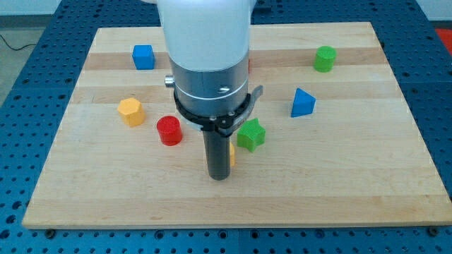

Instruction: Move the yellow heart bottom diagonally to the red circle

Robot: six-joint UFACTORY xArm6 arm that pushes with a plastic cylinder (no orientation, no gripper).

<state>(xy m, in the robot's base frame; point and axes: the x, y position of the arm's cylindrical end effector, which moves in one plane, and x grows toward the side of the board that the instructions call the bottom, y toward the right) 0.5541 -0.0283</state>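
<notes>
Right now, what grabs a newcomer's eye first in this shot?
The arm's big white-and-grey body fills the view's top centre, its dark rod ending at my tip. A yellow block peeks out just right of the rod, between the red circle and green star.

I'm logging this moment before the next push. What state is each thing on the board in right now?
my tip: down on the board, right of the red circle.
red circle: upright, untouched.
yellow block: mostly hidden behind the rod, shape unclear.
green star: beside the rod, contact unclear.
yellow hexagon: standing free.
blue cube: standing free.
blue triangle: standing free.
green cylinder: standing free.
</notes>
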